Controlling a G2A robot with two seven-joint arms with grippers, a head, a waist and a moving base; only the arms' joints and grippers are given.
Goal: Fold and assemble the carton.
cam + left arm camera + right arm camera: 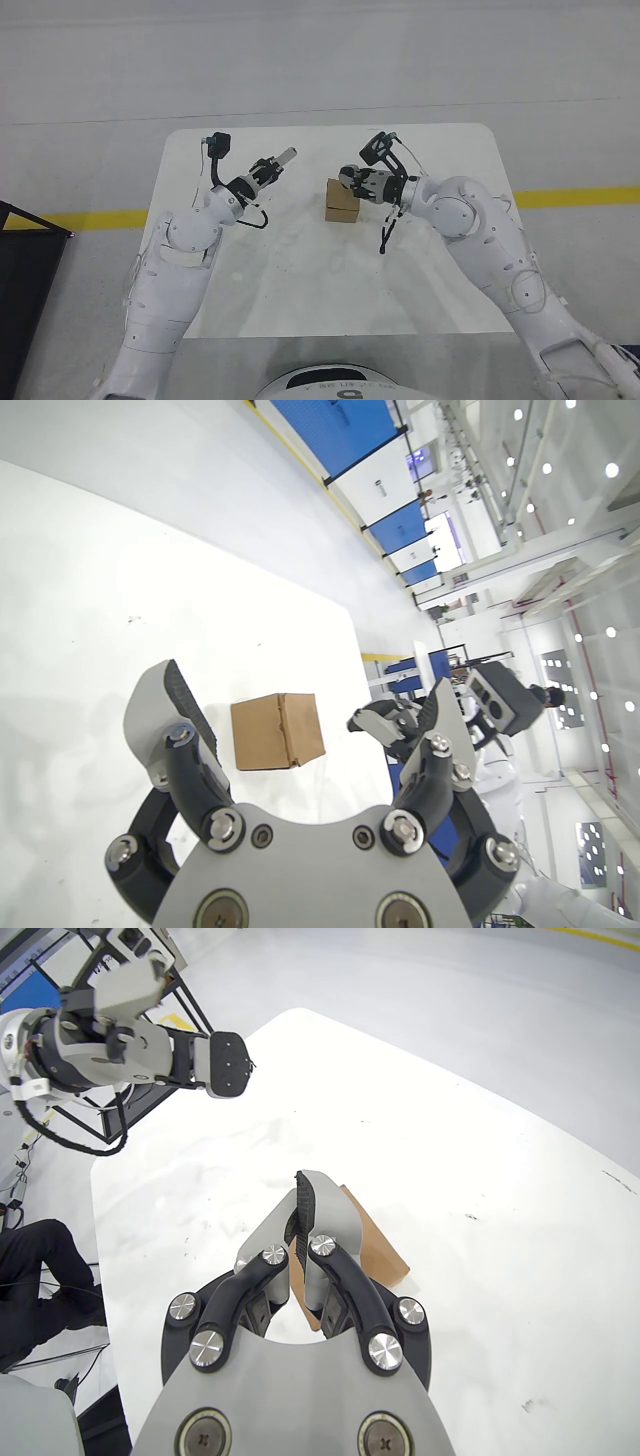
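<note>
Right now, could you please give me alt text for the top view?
A small brown carton sits on the white table, the right end effector close at its far side. The left end effector hangs apart from it.

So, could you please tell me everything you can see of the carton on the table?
The carton is a small brown cardboard box, folded into a closed block, with a seam where flaps meet on one face. It sits flat on the white table, near its middle. The right gripper, shut, is close beside it; the left wrist view shows a gap between them. The left gripper, open, is farther off, pointing towards it. Nothing else touches it.
</note>
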